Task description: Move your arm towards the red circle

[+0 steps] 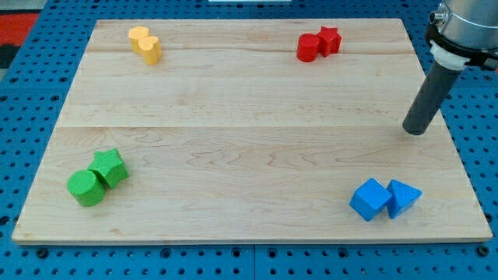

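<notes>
Tip [416, 131] planted near the board's right edge, about halfway between top and bottom, rod leaning up toward the view's top right corner. No claw on this arm, only the bare rod end, so no jaws to read as apart or together. Touching no block.

Red circle [308, 48] close to the top edge, right of centre, pressed against the red star [330, 40] on its right. Both well apart from the tip, up and to its left. Bare wood [249, 117] all the way between tip and red circle; nothing standing in that line.

Blue cube [369, 200] and blue triangle [403, 197] side by side, touching, near the bottom right corner, below the tip and well clear of it. Green circle [85, 187] and green star [109, 167] touching near the bottom left corner. Yellow hexagon and yellow heart touching near the top left corner.

All blocks hugging the corners and edges; wide middle of the board open. Blue pegboard [31, 85] around the wooden board on every side.
</notes>
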Robot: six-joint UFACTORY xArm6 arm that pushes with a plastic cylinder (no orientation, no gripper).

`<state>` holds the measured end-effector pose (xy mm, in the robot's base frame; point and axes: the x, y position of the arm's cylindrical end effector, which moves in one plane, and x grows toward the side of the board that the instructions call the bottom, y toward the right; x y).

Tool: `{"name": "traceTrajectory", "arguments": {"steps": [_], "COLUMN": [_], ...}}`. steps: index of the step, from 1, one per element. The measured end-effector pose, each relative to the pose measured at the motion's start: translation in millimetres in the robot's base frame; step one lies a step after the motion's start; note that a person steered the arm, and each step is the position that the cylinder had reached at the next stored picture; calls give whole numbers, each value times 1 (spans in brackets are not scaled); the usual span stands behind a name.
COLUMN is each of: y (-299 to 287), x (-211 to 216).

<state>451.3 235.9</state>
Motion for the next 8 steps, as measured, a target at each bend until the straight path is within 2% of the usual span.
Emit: {"name": "traceTrajectory", "arguments": {"steps": [2,4,5,6,8], "y": [-2,4,6,24,108], "x": [5,-33,-37,-48,-109]}}
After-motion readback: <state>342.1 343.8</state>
